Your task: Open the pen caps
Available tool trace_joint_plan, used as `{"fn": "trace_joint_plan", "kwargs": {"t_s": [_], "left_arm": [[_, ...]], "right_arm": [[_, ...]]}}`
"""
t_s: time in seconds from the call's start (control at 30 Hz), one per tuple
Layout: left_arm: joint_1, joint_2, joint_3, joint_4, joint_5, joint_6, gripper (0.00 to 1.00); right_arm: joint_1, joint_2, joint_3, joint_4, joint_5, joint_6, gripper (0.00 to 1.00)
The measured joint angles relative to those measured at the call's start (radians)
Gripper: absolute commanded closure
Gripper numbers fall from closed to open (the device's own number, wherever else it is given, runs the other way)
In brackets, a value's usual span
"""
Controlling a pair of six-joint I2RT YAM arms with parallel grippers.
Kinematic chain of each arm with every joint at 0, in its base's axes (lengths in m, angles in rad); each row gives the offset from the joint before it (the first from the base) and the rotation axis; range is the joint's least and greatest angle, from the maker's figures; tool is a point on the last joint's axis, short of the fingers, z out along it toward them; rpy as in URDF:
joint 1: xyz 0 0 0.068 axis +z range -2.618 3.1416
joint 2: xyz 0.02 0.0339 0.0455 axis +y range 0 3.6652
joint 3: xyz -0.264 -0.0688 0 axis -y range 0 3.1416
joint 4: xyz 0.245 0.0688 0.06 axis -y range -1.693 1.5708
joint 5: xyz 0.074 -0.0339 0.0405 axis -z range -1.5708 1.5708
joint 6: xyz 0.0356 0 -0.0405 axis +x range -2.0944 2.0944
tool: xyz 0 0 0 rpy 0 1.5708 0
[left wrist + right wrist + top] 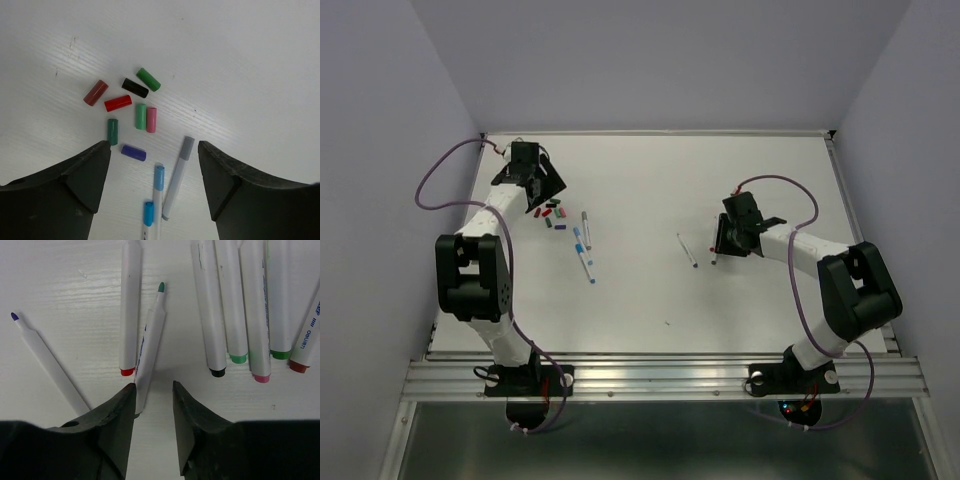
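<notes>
At the far left, the left gripper (154,146) hangs above the table (250,50). Its jaws are spread wide and there is nothing between them. Just ahead of its fingertips lie eight loose caps (551,212) in a small cluster, none of them on a pen.

- **Farthest out:** a maroon cap (95,92), a red cap (118,103), a black cap (135,87) and a green cap (148,79).
- **Closer in:** a pale green cap (141,116) and a pink cap (151,119) lie side by side, touching. A dark green cap (113,131) sits near one finger.
- **Nearest:** a purple cap (133,152), about level with the fingertips.

In the gap between the fingers, closer in than the caps, lie two blue-capped pens (158,186) and a grey-capped pen (177,175). All three have their caps on.

The right gripper (153,385) sits low over the table with its jaws only slightly parted. Bare table shows in the gap and nothing is gripped. A green-tipped pen (152,340), uncapped, slants away just ahead, with its back end running in beside one fingertip. I cannot tell whether the two touch. Right beside it lies a red-ended pen (130,305). Farther off to that side a purple-tipped pen (47,361) lies apart, also uncapped. Ahead on the other side, five more pens (257,310) lie in a close row.
</notes>
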Motion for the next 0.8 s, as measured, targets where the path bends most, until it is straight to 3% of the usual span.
{"fn": "trace_joint_plan", "kwargs": {"t_s": [0.03, 0.07, 0.1, 0.47, 0.8], "left_arm": [[0.0, -0.016, 0.0, 0.005, 0.006, 0.0, 0.09], [0.0, -0.026, 0.0, 0.006, 0.011, 0.0, 0.02], [0.0, -0.039, -0.001, 0.011, 0.016, 0.001, 0.01], [-0.012, -0.153, -0.084, 0.075, 0.097, -0.004, 0.01], [-0.179, -0.112, -0.086, 0.093, 0.116, -0.001, 0.01]], "right_arm": [[0.0, -0.002, 0.0, 0.0, 0.001, 0.0, 0.23], [0.0, -0.003, 0.0, -0.002, 0.0, -0.002, 0.08], [0.0, -0.012, 0.0, -0.007, -0.001, -0.007, 0.0], [0.0, -0.203, 0.053, 0.014, -0.134, -0.046, 0.0], [0.0, -0.195, 0.055, 0.02, -0.163, -0.042, 0.0]]}}
